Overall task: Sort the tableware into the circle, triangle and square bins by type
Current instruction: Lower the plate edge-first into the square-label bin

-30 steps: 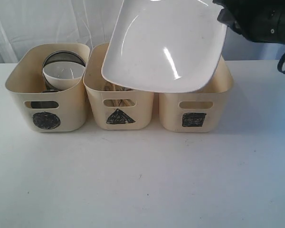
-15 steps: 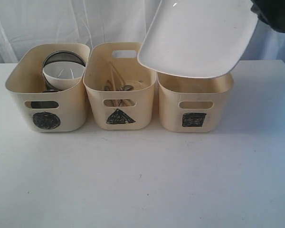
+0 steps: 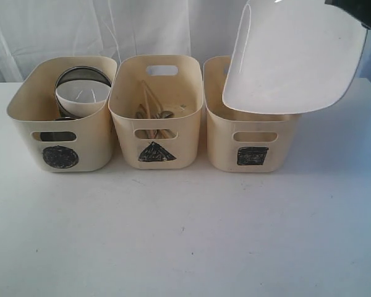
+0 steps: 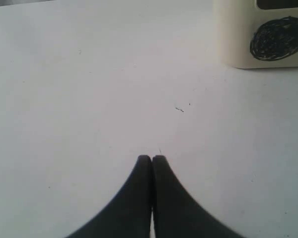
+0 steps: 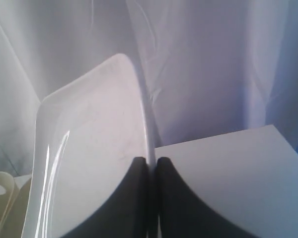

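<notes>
A large square white plate [image 3: 294, 59] hangs tilted above the square-marked bin [image 3: 252, 143], its lower part hiding the right side of that bin's opening. My right gripper [image 5: 151, 159] is shut on the plate's rim [image 5: 147, 139]; only a dark part of that arm shows at the exterior view's top right corner. The circle-marked bin [image 3: 60, 133] holds a small white bowl [image 3: 81, 97] and steel ware behind it. Chopsticks and cutlery [image 3: 153, 111] lie in the triangle-marked bin [image 3: 156, 137]. My left gripper [image 4: 151, 157] is shut and empty over the bare table, near the circle-marked bin [image 4: 268, 37].
A white table [image 3: 185, 229] carries the three bins in a row at the back. A white curtain [image 3: 80, 28] hangs behind them. The table's right edge shows in the right wrist view.
The plate has moved to the right, from over the triangle-marked bin to over the square-marked bin, and tilted more upright. The triangle-marked bin's inside now shows.
</notes>
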